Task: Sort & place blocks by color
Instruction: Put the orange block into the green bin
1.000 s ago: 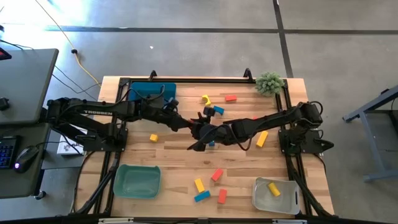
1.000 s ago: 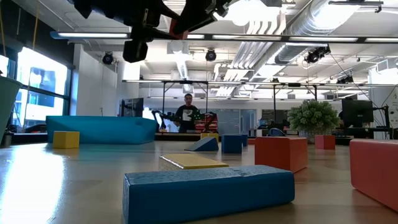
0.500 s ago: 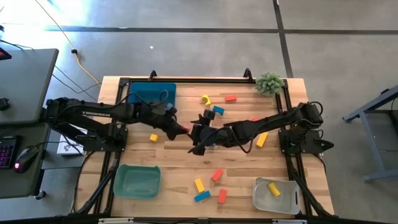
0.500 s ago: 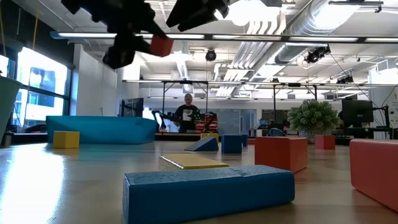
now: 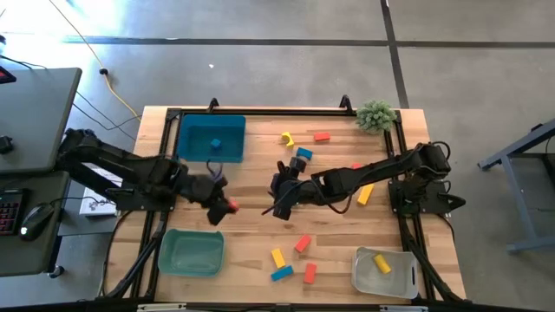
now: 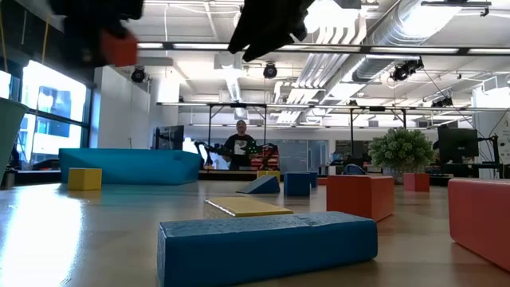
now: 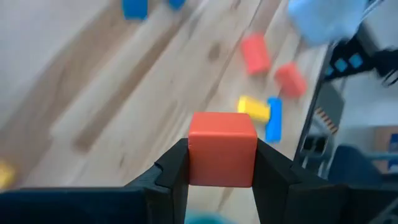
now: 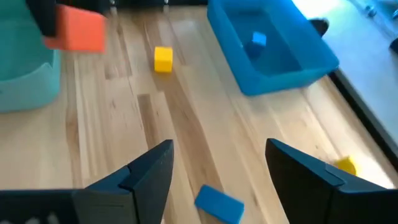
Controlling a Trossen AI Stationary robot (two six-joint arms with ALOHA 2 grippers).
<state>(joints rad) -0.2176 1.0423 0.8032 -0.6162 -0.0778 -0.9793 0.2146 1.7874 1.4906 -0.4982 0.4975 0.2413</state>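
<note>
**We carry a red block to the green bin**

Our left gripper squeezes the red block by its two flat sides. The block looks small, hard and light, so we think flat sides are the best place to hold. It hangs in the air just beside the green bin. Our right gripper waits with jaws wide and holds nothing, farther from the green bin.

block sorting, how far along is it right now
Done: one small blue block lies in the blue bin and one yellow block in the clear bin. In hand: the left gripper grips a red-orange cube near the green bin, which shows no blocks. The right gripper stands open mid-table. Left: roughly a dozen loose blocks on the wooden table.
</note>
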